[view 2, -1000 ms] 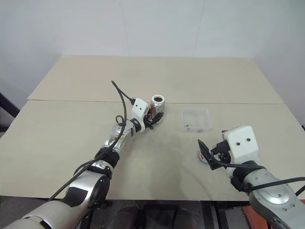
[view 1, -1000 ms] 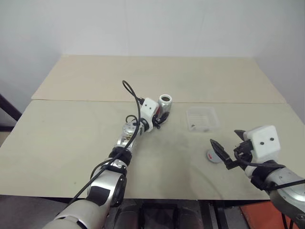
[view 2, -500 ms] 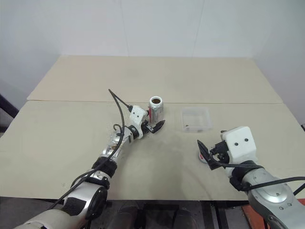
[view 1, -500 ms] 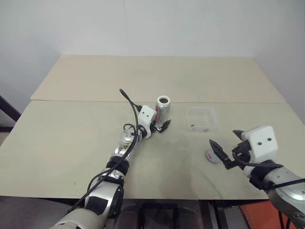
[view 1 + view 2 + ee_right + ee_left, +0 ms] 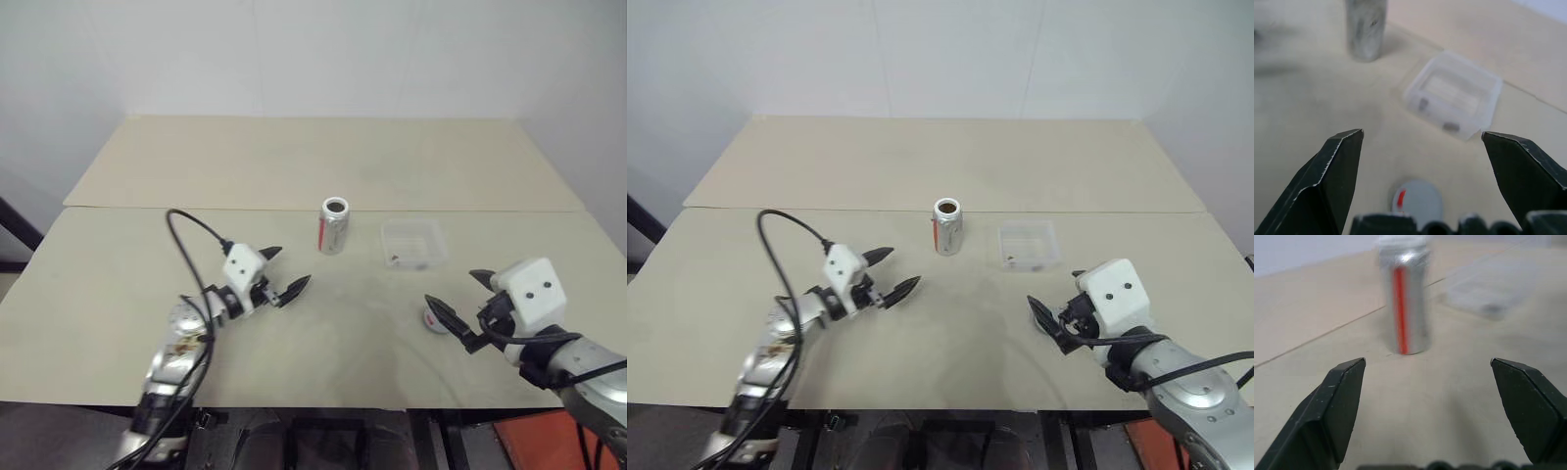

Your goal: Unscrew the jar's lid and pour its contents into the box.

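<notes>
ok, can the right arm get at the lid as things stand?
Probably yes. The lid lies flat on the table just ahead of the right gripper, whose fingers stand open. Nothing lies between them; the box and jar sit farther off.

1. The jar [image 5: 334, 225] stands upright on the table [image 5: 294, 157], near its middle.
2. The box [image 5: 415, 243] lies just right of the jar, apart from it.
3. The contents [image 5: 396, 259] lie in the box.
4. The lid [image 5: 436, 319] lies on the table, nearer the robot than the box.
</notes>
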{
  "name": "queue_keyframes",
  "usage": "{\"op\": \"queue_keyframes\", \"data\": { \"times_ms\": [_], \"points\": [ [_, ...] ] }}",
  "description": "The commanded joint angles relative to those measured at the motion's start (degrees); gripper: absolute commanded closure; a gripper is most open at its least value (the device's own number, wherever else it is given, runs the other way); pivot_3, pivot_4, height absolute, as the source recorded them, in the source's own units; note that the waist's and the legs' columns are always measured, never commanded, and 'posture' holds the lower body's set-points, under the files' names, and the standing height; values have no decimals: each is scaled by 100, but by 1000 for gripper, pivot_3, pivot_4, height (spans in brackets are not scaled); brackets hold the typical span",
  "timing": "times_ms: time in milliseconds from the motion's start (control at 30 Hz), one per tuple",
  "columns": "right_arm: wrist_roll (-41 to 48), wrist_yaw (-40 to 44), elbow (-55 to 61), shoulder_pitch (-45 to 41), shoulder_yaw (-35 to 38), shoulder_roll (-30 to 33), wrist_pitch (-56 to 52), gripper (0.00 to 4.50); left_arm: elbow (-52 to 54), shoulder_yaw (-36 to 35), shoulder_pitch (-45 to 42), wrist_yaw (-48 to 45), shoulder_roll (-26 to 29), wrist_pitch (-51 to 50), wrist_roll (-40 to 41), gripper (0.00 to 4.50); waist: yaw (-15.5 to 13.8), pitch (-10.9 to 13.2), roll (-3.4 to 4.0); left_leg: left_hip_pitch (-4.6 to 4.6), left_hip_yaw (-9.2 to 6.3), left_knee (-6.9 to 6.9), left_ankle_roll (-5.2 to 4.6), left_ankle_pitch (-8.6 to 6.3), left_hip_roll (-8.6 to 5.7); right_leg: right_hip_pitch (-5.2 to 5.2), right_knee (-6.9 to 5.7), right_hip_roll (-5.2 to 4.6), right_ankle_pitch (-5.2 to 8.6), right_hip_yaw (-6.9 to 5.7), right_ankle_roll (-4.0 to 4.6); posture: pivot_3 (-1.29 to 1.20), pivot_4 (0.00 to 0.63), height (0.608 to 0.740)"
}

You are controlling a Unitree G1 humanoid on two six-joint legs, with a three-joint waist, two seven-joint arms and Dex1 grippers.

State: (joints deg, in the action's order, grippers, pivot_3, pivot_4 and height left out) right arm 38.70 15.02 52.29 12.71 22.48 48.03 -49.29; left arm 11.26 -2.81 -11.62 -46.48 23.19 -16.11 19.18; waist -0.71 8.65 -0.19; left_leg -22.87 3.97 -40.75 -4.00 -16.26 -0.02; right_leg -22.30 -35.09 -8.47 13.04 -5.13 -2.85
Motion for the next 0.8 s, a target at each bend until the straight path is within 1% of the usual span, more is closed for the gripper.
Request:
{"op": "queue_keyframes", "data": {
  "times_ms": [33,100,167,233,300,433,567,733,800],
  "points": [
    [-113,826,-129,147,461,215,471,0,823,-578,218,-644,525,-405,1087,60,-3,-3,5,1,0,0,0,0,0,1,0,0,0,0,0,0,150,740],
    [-259,1487,-323,363,681,429,786,0,1181,-894,539,-1084,1028,-538,1508,60,1,-4,7,6,1,1,0,0,-1,5,1,0,1,2,0,0,150,740],
    [-301,2013,-503,543,885,591,930,0,1420,-1073,805,-1285,1413,-614,1671,60,2,-5,8,10,2,3,0,0,-2,6,1,0,1,5,1,0,150,740],
    [-420,2567,-698,718,1004,804,1105,0,1597,-1307,1075,-1448,1771,-728,1825,60,1,-5,8,11,3,2,0,0,-2,8,2,1,2,6,0,0,150,740],
    [-583,3007,-896,824,1047,953,1331,0,1700,-1466,1261,-1526,1985,-760,1949,60,-11,-5,8,13,3,3,-1,-1,-2,10,3,1,2,6,0,0,150,740],
    [-840,3470,-1278,821,927,985,1720,0,1675,-1590,1549,-1590,2136,-564,1823,60,-13,-5,8,13,3,3,-1,-3,-1,10,2,0,2,8,1,0,150,740],
    [-1179,3726,-1601,697,728,1076,2008,0,1847,-1630,1770,-1391,2105,-425,1675,60,-9,-4,7,13,5,3,0,-3,-2,9,3,0,2,10,1,0,150,740],
    [-1226,3836,-1861,302,703,1196,1841,0,1853,-1648,1848,-1270,2063,-267,1602,60,-9,-4,8,13,4,4,2,-3,-1,7,3,0,2,12,2,0,150,740],
    [-1078,4025,-1927,339,891,1186,1742,0,1848,-1570,1846,-1173,2060,-246,1513,60,-20,-4,7,13,5,4,2,-4,-1,7,4,0,2,12,2,0,150,740]
  ]
}}
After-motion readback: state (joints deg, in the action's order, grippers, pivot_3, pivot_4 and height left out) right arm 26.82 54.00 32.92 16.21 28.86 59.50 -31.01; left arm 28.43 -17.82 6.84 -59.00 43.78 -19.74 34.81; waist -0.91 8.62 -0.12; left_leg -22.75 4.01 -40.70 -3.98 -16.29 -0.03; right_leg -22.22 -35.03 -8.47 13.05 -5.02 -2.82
